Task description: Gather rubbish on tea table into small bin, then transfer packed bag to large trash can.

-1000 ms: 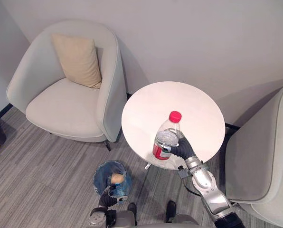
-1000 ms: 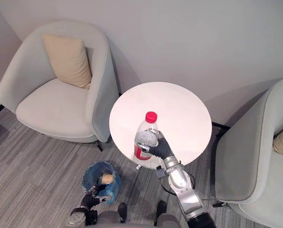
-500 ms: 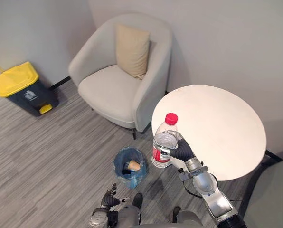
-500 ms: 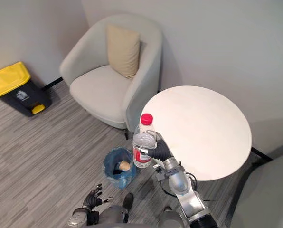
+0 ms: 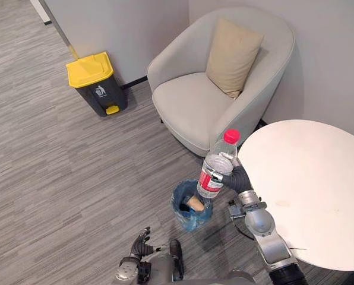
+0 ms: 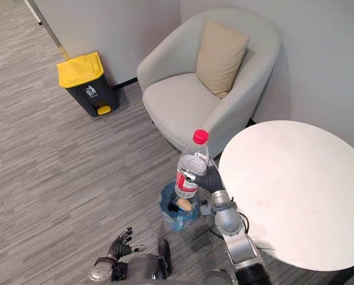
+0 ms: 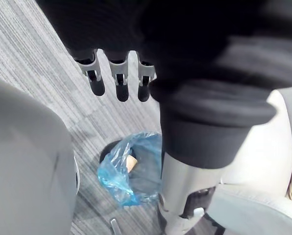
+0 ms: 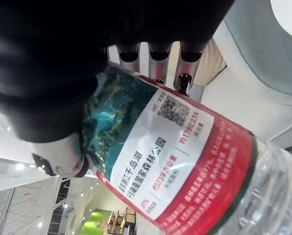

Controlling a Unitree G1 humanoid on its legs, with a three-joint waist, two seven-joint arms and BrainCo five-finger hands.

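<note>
My right hand (image 5: 236,178) is shut on a clear plastic bottle (image 5: 217,167) with a red cap and a red label (image 8: 185,161); the bottle hangs in the air above the small bin (image 5: 191,206). That bin stands on the floor left of the round white tea table (image 5: 313,184), is lined with a blue bag (image 7: 129,171) and holds a tan piece of rubbish (image 6: 183,204). My left hand (image 5: 140,244) hangs low beside my body with straight fingers (image 7: 117,81), holding nothing. The large trash can (image 5: 95,83), dark with a yellow lid, stands by the wall at the far left.
A light grey armchair (image 5: 215,89) with a beige cushion (image 5: 231,54) stands behind the bin and the table. Grey striped carpet (image 5: 64,178) stretches between the small bin and the yellow-lidded can.
The camera has swung left, bringing the yellow-lidded can well into view. My right hand has carried the bottle off the table's edge to a spot over the small bin.
</note>
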